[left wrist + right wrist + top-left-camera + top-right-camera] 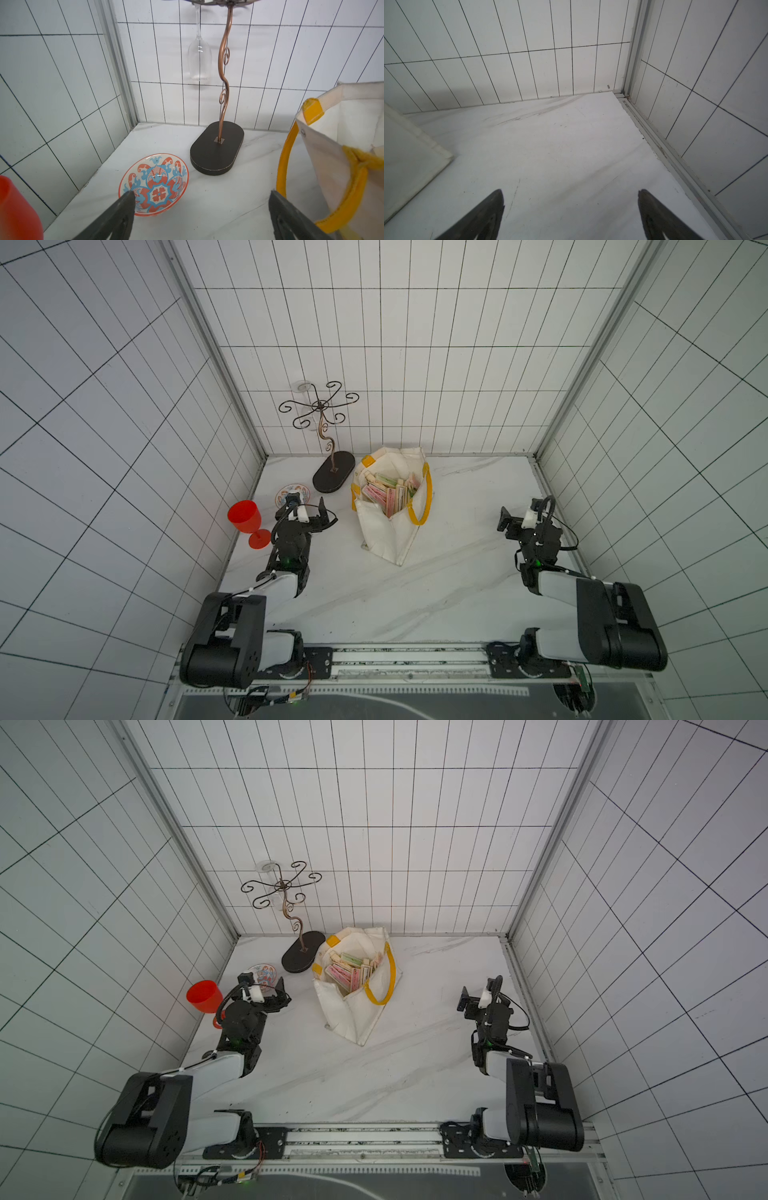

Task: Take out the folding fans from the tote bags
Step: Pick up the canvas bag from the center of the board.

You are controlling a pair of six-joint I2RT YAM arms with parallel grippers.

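- Arm bases sit on a rail at the near edge of the white marbled worktop (457, 580), and one arm reaches forward along each side.
- The right hand (504, 521) hovers close to the right wall. Its jaws are spread wide and hold nothing, and its wrist view shows only bare worktop between the two dark fingertips (499, 195).
- The left hand (328, 512) is also spread wide and empty, apart from the bag on its right side.
- A red goblet (245, 516) stands upright just beside the left arm, against the left wall.
- The tote bag (386, 539) stands around the middle of the worktop, between the two hands and nearer the left one. Its mouth gapes upward and its yellow handles droop over the rim.
- The folding fans (388, 493) are bundled inside the bag, closed, showing bamboo sticks with pink and green paper.
- A patterned bowl (154, 185) in orange and blue rests just beyond the left hand.
- Farther back, a glass stand (332, 477) with a dark oval base stands just beside the bag's far left corner. A clear wine glass (199, 60) hangs upside down from its curled top.
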